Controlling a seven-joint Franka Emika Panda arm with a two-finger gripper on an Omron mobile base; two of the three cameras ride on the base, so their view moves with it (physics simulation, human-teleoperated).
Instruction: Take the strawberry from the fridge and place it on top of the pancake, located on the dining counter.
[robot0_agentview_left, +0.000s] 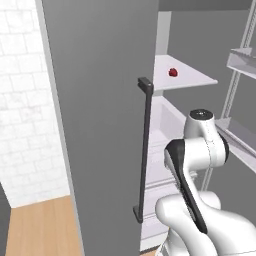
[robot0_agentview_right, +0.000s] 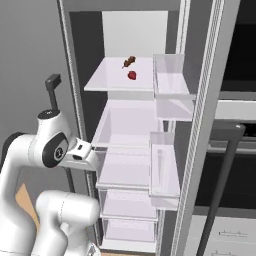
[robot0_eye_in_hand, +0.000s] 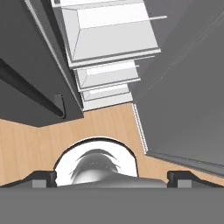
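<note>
Tool (robot0_eye_in_hand: 112, 177): fingers spread wide, nothing between them; we see it pointing down at the wooden floor (robot0_eye_in_hand: 26, 144) by the fridge's foot.
Strawberry (robot0_agentview_right: 132, 75): on the upper white shelf (robot0_agentview_right: 107, 82) of the open fridge (robot0_agentview_left: 95, 125), just beside a small dark brownish item (robot0_agentview_right: 129, 62), well above the tool.
Step in hand: we judge it the reach for the berry, barely begun.
Doing it well: we should raise and turn the wrist toward the shelf, enter between the doors clear of the door bins (robot0_agentview_right: 170, 75), then close gently around the berry alone.
</note>
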